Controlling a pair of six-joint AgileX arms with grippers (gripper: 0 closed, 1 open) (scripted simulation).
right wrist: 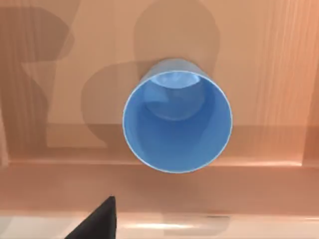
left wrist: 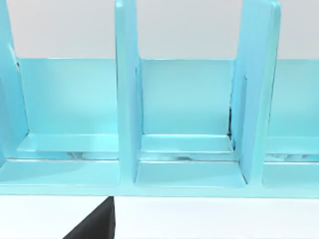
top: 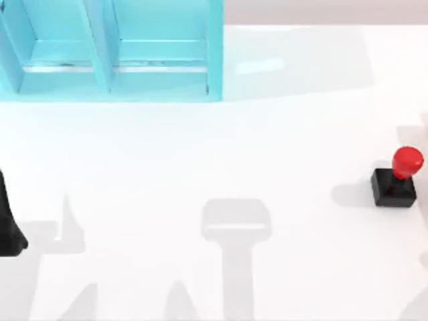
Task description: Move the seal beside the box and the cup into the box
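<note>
The left gripper [top: 10, 237] is at the left edge of the white worktop [top: 200, 167]; I cannot tell how it stands; the seal [top: 396, 179] stands upright on the worktop, well apart to the right of the turquoise shelf [top: 114, 73]; in the right wrist view the blue cup [right wrist: 177, 122] stands upright inside a brown box [right wrist: 60, 149].
</note>
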